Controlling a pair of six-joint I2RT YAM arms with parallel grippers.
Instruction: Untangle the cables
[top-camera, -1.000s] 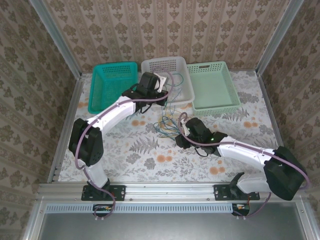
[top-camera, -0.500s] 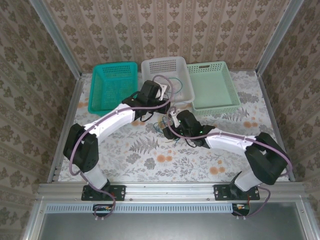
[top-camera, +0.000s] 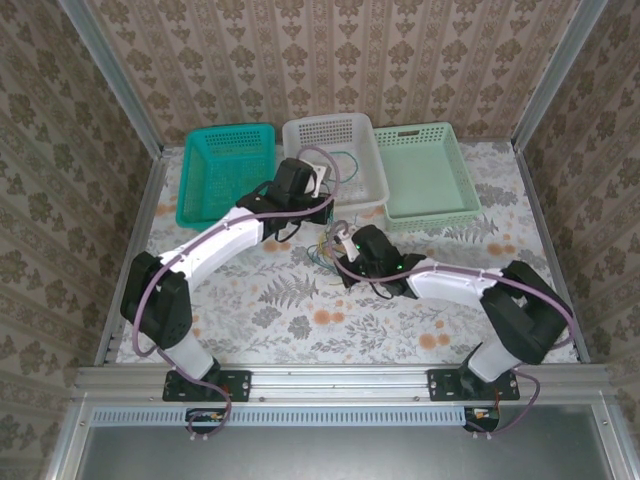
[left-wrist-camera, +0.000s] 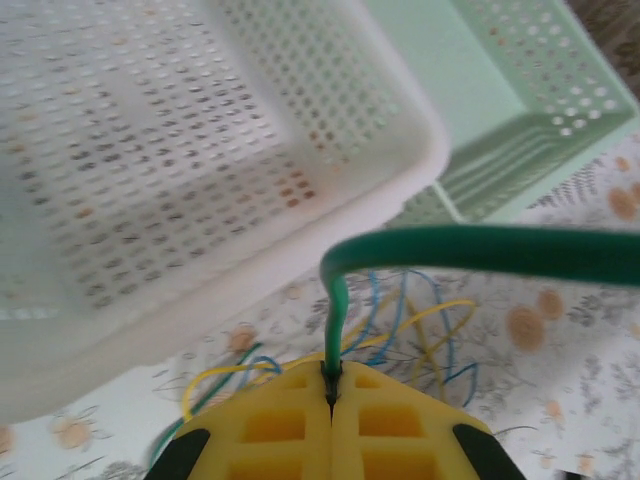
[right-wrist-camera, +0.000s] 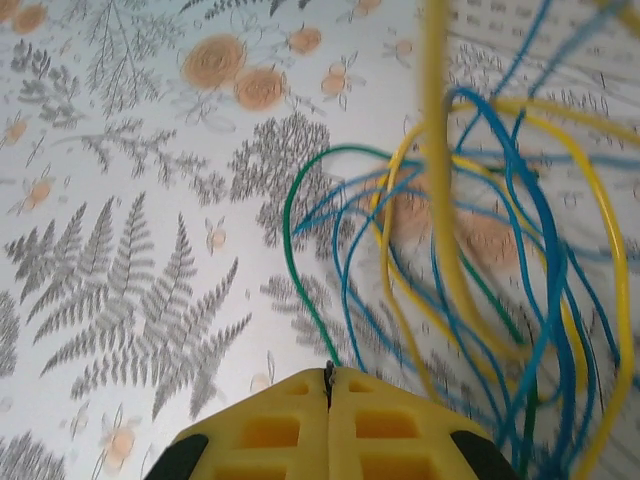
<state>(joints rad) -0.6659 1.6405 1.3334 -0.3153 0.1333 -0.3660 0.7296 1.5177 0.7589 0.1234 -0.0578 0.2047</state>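
**Desk:** What's on your screens, biggest things first?

**Operator:** The table (top-camera: 250, 300) with its flowered cloth fills the middle of my top view. Three baskets stand in a row across the upper part: teal basket (top-camera: 228, 130) on the left, white basket (top-camera: 320, 122) in the centre, pale green basket (top-camera: 415, 130) on the right.

**Desk:** And the arms?

**Operator:** My left arm (top-camera: 220, 240) reaches from lower left up to the white basket's near rim. My right arm (top-camera: 450, 285) lies low, stretching from lower right towards the centre of the frame.

**Desk:** Pincers?

**Operator:** On the left wrist view, the left gripper (left-wrist-camera: 330, 385) sits at the bottom centre with its jaws fully together. It's pinching a green cable (left-wrist-camera: 480, 250), which rises from the seam and bends off to the right edge. The right gripper (right-wrist-camera: 328, 372) is clamped tight too, at the bottom centre of its own view. A green strand (right-wrist-camera: 290, 240) curves straight down into its seam, so I read it as nipped there.

**Desk:** Where's the tangle?

**Operator:** The cables (top-camera: 325, 250) lie on the cloth at the centre of the top view, just below the white basket and between both pincers. In the right wrist view, yellow loops (right-wrist-camera: 440, 200) and blue loops (right-wrist-camera: 540, 230) cross over each other across the right half.
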